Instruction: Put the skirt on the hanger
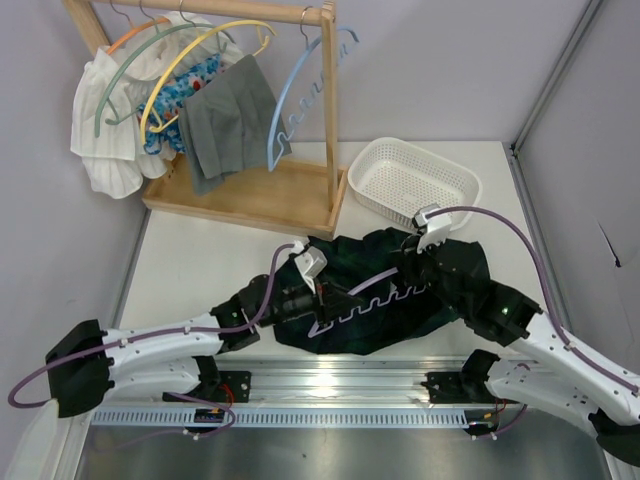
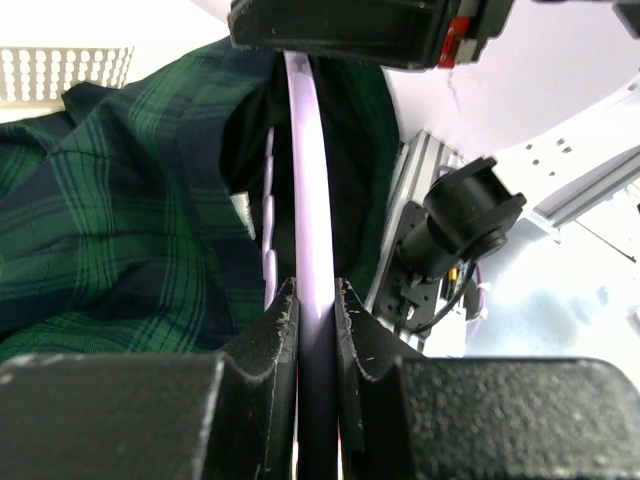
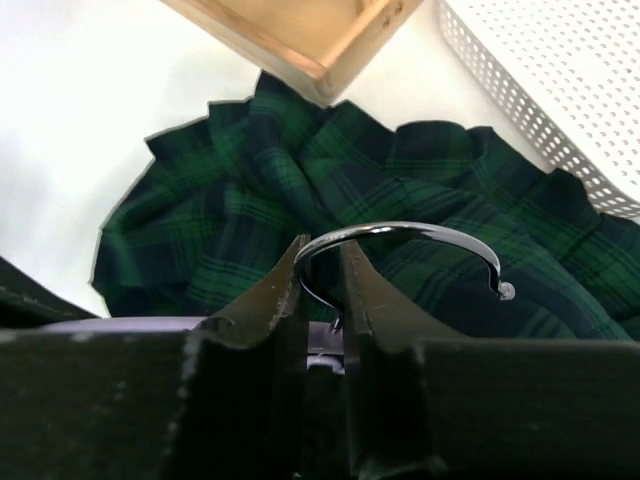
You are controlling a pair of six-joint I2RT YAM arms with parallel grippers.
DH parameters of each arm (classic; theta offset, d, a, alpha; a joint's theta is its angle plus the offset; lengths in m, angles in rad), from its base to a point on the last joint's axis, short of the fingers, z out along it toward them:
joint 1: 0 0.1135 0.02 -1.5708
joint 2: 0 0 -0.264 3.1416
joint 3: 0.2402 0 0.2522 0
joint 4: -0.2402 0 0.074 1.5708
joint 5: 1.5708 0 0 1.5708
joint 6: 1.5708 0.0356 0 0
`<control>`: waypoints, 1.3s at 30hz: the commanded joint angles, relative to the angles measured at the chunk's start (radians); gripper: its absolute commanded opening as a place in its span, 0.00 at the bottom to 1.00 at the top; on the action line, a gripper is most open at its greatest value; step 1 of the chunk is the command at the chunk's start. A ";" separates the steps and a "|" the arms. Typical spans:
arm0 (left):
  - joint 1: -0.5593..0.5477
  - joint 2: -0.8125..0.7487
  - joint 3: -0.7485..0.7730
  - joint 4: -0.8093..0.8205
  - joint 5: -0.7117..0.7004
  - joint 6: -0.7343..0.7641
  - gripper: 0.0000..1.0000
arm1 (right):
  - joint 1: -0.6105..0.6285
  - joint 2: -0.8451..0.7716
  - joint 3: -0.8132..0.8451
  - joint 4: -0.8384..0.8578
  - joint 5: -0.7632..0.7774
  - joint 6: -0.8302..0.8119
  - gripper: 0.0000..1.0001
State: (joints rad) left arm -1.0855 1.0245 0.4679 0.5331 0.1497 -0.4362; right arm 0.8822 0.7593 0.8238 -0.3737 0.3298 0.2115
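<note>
The green and navy plaid skirt (image 1: 390,315) lies bunched on the table between my arms; it also shows in the left wrist view (image 2: 110,210) and the right wrist view (image 3: 250,190). The lavender hanger (image 1: 375,297) is held in the air above it, wavy bar towards me. My left gripper (image 1: 312,285) is shut on the hanger's arm (image 2: 310,200). My right gripper (image 1: 420,250) is shut on the base of the hanger's metal hook (image 3: 400,235), which curves out above the skirt.
A white perforated basket (image 1: 412,180) stands behind the skirt at the right. A wooden rack (image 1: 250,190) at the back left carries a light blue hanger (image 1: 300,100), a yellow hanger (image 1: 180,70), a grey garment (image 1: 225,120) and a white ruffled garment (image 1: 105,140).
</note>
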 commanded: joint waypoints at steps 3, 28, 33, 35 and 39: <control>-0.030 0.017 0.061 0.111 -0.012 -0.004 0.00 | 0.034 -0.002 0.005 0.047 0.109 0.029 0.00; 0.010 -0.478 -0.086 -0.663 -0.478 -0.392 0.97 | 0.035 -0.100 -0.060 -0.010 0.241 -0.093 0.00; 0.009 -0.384 -0.066 -0.730 -0.436 -0.365 0.86 | 0.035 -0.113 -0.051 -0.091 0.291 -0.083 0.00; 0.006 -0.334 -0.063 -0.633 -0.354 -0.314 0.82 | 0.035 -0.124 -0.042 -0.102 0.290 -0.077 0.00; -0.002 -0.219 -0.097 -0.546 -0.262 -0.296 0.75 | 0.028 -0.150 -0.029 -0.158 0.284 -0.057 0.00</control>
State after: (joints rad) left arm -1.0817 0.7559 0.3843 -0.1089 -0.2153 -0.7689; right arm 0.9188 0.6388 0.7502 -0.4911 0.5713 0.1452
